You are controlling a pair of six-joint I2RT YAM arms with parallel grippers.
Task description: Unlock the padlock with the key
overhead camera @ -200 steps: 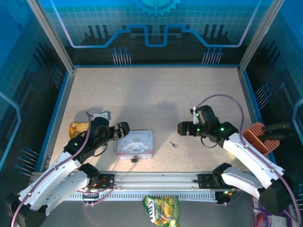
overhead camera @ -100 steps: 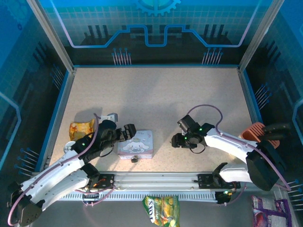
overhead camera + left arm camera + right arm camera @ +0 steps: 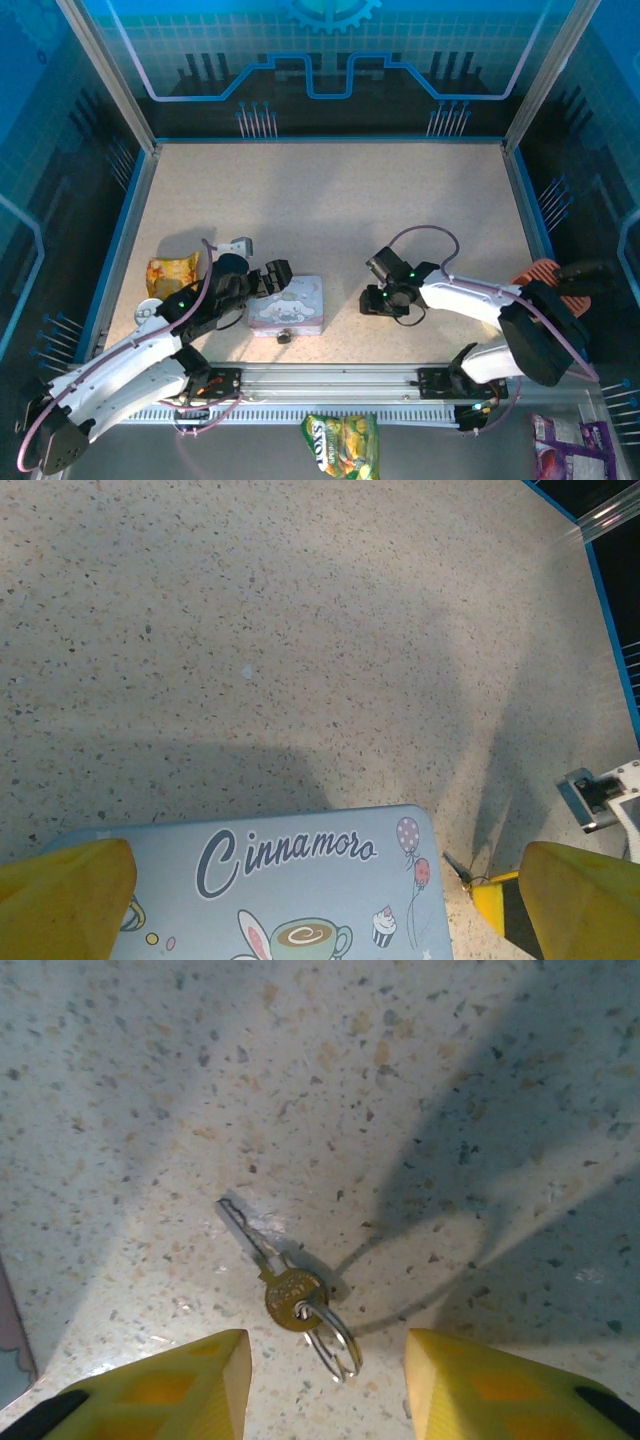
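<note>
1. Find the key [image 3: 262, 1260] lying flat on the speckled table [image 3: 420, 1080], blade pointing away, head and split ring [image 3: 335, 1340] nearest the right gripper [image 3: 325, 1355]
2. Note the yellow fingers [image 3: 170, 1385] parted on either side of the key, touching nothing and grasping nothing
3. Judge the step in hand as picking up the key: come straight down, centre on the round head rather than the thin blade or loose ring, and close slowly so the sliver does not skate away
4. Try to leave the blade sticking out past the pads, ready for the keyhole
5. Spot the padlock [image 3: 284, 337] at the near edge of the lilac tin [image 3: 288, 303], well apart from the key and to its left
6. Read the left gripper [image 3: 320, 900] as released, spread wide well above the tin's lid and holding nothing; keep it ready to steady the tin
7. Cannot make out the keyhole or whether the shackle sits locked: too small from above
8. Take the key as covered by the right wrist in the top view
9. Cannot identify the small dark sliver beside the tin's corner in the left wrist view
</note>
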